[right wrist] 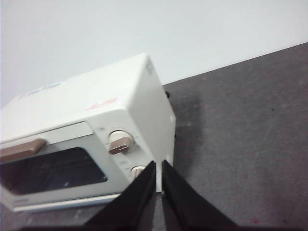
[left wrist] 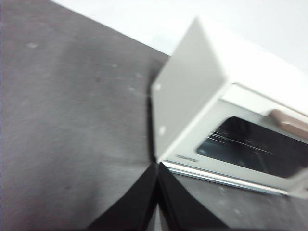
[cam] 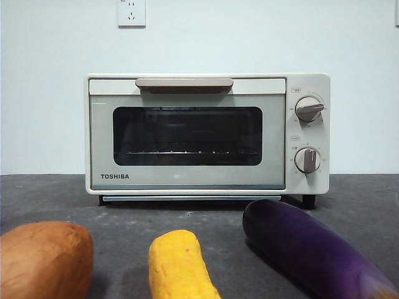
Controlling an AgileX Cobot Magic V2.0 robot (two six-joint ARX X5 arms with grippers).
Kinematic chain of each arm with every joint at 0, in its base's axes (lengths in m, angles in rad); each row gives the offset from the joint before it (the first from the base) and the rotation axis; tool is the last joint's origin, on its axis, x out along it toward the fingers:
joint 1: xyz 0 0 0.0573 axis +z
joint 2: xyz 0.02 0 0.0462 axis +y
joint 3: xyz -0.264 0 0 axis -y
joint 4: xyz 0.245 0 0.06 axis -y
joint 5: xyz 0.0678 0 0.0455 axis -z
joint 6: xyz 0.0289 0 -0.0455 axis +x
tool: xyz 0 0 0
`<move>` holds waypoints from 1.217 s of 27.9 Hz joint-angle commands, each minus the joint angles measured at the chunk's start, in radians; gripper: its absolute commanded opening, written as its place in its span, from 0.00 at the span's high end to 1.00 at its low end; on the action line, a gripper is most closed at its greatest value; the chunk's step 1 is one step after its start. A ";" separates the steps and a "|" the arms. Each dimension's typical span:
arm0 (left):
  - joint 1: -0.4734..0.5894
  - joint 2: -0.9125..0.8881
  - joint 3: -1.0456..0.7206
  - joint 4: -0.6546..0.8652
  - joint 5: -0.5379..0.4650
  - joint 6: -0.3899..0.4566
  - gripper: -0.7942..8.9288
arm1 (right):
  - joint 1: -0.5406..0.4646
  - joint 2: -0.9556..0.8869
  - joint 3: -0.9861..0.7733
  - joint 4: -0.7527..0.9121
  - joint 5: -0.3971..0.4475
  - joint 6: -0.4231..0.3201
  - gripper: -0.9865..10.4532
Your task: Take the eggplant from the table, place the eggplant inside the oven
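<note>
The deep-purple eggplant [cam: 312, 249] lies on the dark grey table [cam: 37, 196] at the front right, its pale tip toward the lower right corner. Behind it stands the cream-white Toshiba oven [cam: 207, 134] with its door closed and beige handle [cam: 184, 83] on top. Neither arm appears in the front view. My left gripper [left wrist: 157, 168] is shut and hovers off the oven's [left wrist: 192, 91] left side. On the other side, my right gripper [right wrist: 159, 166] is shut, above the table near the oven's [right wrist: 96, 125] knob end. The eggplant shows in neither wrist view.
An orange-brown sweet potato [cam: 45, 260] lies at the front left and a yellow corn cob [cam: 179, 265] at the front middle. A white wall with a socket [cam: 131, 12] stands behind the oven.
</note>
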 commanded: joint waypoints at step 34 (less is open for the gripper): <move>-0.145 0.428 0.296 -0.076 0.203 0.190 0.91 | 0.438 0.574 0.347 -0.672 -0.200 -0.098 0.59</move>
